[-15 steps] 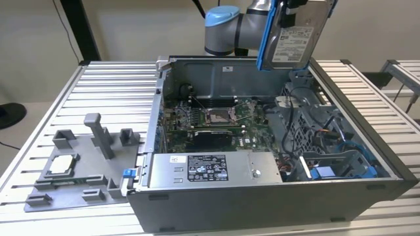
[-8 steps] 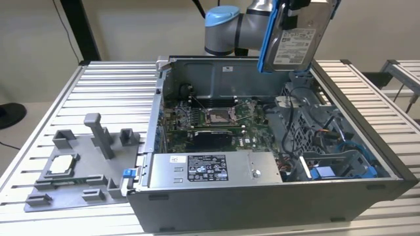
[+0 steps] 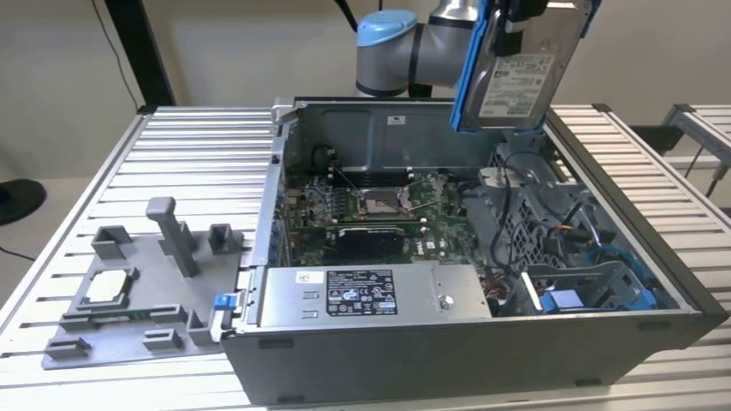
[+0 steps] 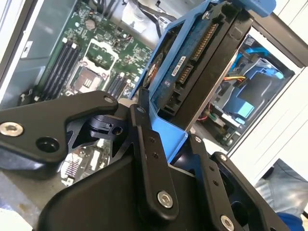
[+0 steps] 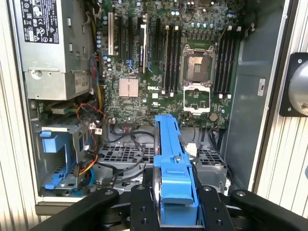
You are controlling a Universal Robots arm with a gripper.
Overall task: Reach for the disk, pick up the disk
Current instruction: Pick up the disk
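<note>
The black tool point(image 4: 166, 144) is clenching the flat silver-grey metal disk in its blue plastic bracket point(image 3: 516, 73), holding it edge-up above the open grey computer case point(image 3: 480, 342); pick-up looking done, next needing a steady carry.

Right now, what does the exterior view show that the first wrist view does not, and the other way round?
The exterior view takes in the grey fixture plate on the slatted table and the disk's white label, lifted above the open computer case. The first wrist view looks straight down at the pincer shut on the disk's blue bracket, edge-on. Both show the motherboard and the power supply.
</note>
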